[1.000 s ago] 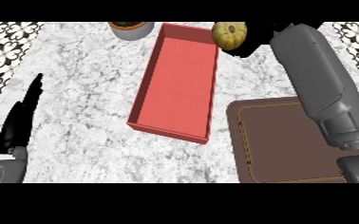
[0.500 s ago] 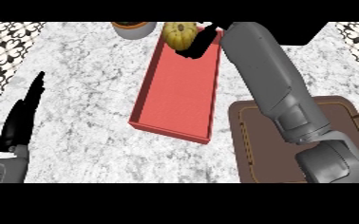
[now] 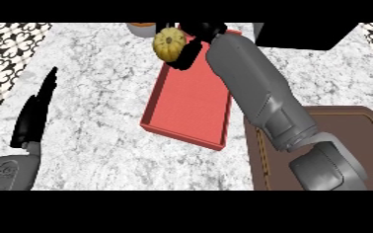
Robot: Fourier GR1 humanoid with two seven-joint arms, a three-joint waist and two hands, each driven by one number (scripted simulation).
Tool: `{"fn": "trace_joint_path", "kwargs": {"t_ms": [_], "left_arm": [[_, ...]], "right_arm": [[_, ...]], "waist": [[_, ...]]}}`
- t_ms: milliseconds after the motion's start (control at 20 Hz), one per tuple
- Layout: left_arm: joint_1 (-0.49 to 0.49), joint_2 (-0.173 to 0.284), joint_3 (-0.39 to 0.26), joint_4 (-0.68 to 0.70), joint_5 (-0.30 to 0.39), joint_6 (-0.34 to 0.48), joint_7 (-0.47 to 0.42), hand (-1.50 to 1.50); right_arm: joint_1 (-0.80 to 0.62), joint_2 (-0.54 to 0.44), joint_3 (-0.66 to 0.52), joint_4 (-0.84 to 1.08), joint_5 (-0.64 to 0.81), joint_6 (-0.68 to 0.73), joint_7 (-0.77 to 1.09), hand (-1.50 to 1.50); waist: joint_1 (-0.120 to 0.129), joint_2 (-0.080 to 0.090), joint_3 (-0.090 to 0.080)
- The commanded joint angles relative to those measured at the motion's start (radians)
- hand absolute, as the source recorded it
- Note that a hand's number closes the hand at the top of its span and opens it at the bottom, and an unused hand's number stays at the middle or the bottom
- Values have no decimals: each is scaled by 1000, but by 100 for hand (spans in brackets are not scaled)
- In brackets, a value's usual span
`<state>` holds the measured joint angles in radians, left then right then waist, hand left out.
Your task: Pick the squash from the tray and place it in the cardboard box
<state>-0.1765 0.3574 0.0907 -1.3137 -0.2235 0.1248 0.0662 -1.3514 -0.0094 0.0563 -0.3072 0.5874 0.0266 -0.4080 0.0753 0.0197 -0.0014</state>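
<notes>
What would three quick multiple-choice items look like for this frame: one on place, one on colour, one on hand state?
1. Where is the squash?
A. lying on the brown tray
B. in the right hand, over the far end of the red box
C. on the counter by the left hand

2. What colour is the open box?
A. red
B. blue
C. white

3. How is the left hand?
A. curled round the squash
B. pressing on the box
C. open, fingers straight, at the view's left edge

Answers:
1 B: the right hand curls round the yellow squash above the box's far end.
2 A: the box's walls and floor are red; the tray at lower right is brown.
3 C: it hovers above the marble counter, holding nothing.
</notes>
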Motion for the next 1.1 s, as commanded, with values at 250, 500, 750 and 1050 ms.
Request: {"fn": "trace_joint_path", "kwargs": {"t_ms": [250, 500, 750, 1050], "left_arm": [[-34, 5, 7, 30, 16, -36, -30, 0], [-53, -1, -17, 3, -7, -37, 21, 0], [-46, 10, 11, 22, 12, -46, -5, 0], [-39, 17, 31, 28, 3, -23, -11, 0]], "right_arm": [[29, 9, 41, 135, -102, 5, 61, -150], [3, 9, 29, 117, -173, 9, 20, -150], [13, 9, -34, 99, -258, -48, -66, -150], [-32, -28, -176, 104, -375, -21, -77, -150]], "waist": [[35, 11, -1], [43, 10, 1], [36, 10, 1], [3, 10, 1]]}}
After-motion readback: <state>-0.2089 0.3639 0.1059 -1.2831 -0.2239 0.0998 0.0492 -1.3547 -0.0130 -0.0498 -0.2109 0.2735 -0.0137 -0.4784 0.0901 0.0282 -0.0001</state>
